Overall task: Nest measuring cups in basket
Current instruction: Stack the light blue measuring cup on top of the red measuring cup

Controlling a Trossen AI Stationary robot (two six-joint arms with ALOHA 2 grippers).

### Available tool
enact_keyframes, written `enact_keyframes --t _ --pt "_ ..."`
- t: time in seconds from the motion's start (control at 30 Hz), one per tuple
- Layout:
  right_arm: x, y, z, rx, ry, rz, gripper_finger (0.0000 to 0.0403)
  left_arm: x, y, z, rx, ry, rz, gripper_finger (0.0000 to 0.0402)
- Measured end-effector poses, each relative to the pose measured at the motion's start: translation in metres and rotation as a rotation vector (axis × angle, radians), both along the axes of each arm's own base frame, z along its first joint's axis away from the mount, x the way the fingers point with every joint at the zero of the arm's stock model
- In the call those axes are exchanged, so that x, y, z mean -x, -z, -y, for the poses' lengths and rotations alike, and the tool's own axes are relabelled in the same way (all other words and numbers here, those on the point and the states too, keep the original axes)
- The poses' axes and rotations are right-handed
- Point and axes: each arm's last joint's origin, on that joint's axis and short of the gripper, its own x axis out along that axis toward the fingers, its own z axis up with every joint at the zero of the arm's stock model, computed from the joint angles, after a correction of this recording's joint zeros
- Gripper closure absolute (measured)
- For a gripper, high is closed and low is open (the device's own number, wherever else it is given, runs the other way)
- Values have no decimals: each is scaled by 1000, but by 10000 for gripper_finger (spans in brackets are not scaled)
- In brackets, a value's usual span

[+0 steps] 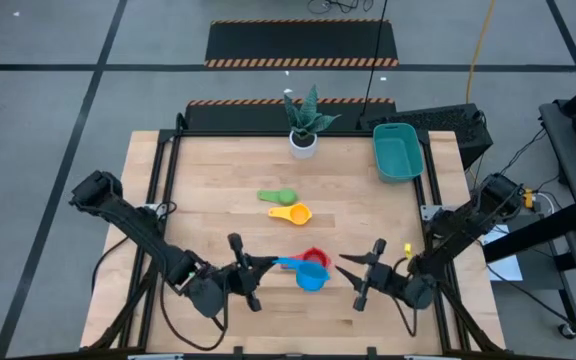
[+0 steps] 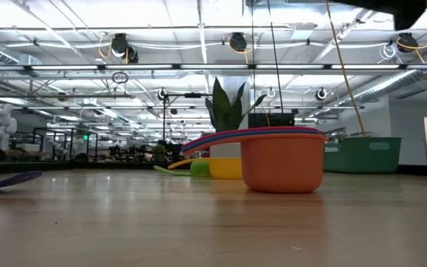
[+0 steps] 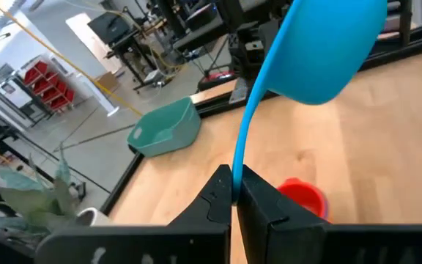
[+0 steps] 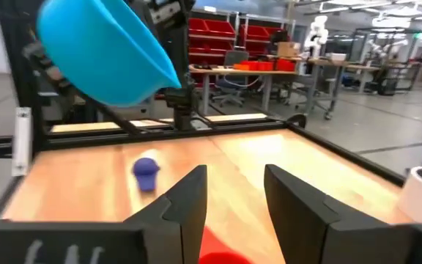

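Left jaws (image 3: 232,192) pinching blue cup (image 3: 321,48) handle, right jaws (image 4: 233,198) open nearby

No legible text or labels.

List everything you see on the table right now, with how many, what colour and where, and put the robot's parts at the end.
Light blue measuring cup: one, held by its handle above the table's near middle.
Red measuring cup: one, on the table beside the light blue one.
Yellow measuring cup: one, table centre.
Green measuring cup: one, just behind the yellow one.
Dark blue measuring cup: one, near a table edge in the right wrist view.
Basket: one, teal, far right corner.
Potted plant: one, white pot, far edge.
Left gripper: jaws shut on the light blue cup's handle.
Right gripper: jaws open, empty, right of the cups.
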Motion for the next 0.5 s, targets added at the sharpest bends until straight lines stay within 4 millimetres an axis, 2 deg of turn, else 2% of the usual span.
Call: enact_keyframes --t 0.23,0.5 --pt "15 0 -13 -53 -28 21 278 -4 28 13 -49 -37 -43 396" --pt "24 1 -21 -126 -67 44 278 -14 55 11 -155 -132 -95 396"
